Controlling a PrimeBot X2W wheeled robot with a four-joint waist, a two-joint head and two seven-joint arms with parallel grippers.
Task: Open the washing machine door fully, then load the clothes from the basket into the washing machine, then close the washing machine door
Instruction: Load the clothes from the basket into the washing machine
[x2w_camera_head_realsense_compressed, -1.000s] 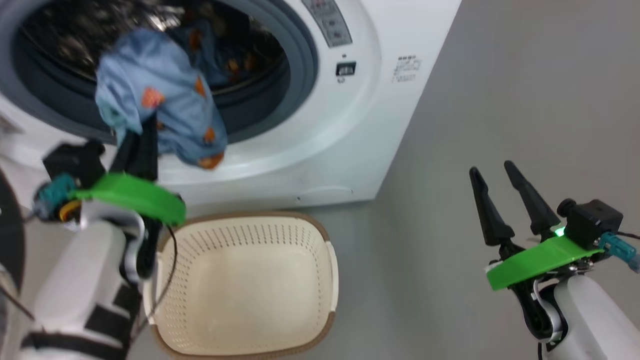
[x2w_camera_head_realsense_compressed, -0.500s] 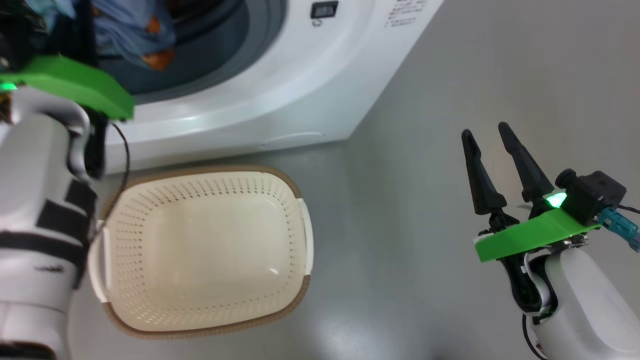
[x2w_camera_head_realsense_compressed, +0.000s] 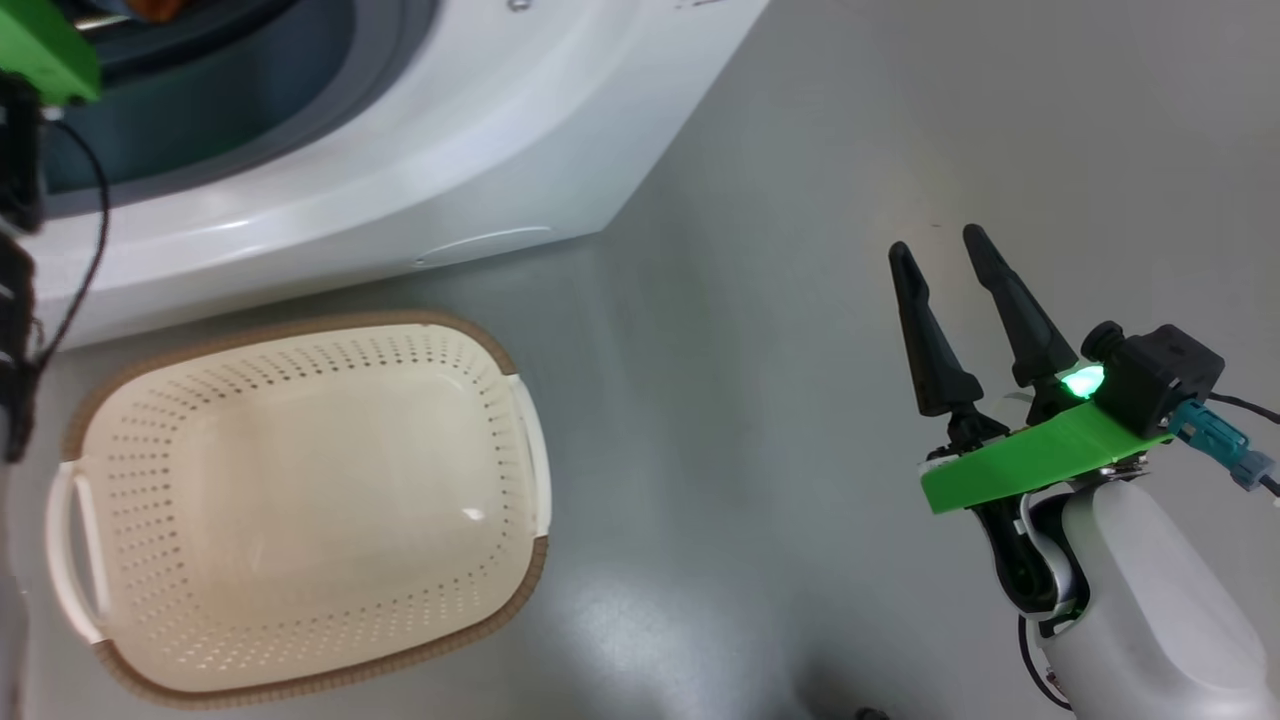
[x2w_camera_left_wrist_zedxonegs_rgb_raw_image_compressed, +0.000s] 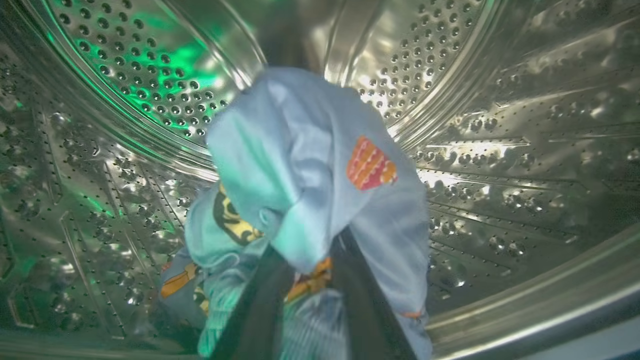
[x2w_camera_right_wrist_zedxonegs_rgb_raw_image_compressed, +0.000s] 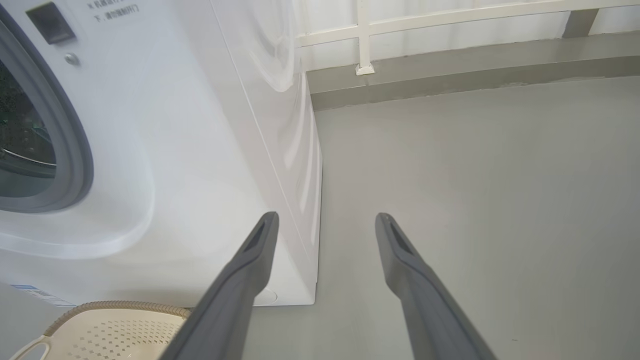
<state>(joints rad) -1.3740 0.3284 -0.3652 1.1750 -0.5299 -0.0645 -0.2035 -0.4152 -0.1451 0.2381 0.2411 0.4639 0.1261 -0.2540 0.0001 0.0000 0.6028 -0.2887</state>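
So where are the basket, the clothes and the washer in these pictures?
Basket (x2w_camera_head_realsense_compressed: 300, 326): head view, on the brown rim nearest the washer.
Clothes (x2w_camera_left_wrist_zedxonegs_rgb_raw_image_compressed: 310, 165): left wrist view, on the light-blue fabric beside its orange patch.
Washer (x2w_camera_right_wrist_zedxonegs_rgb_raw_image_compressed: 175, 150): right wrist view, on its white front panel.

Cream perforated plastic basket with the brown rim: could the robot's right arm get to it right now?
Probably yes. The open, empty right gripper hovers to the right of the cream basket, with bare grey floor between them and nothing blocking the way.
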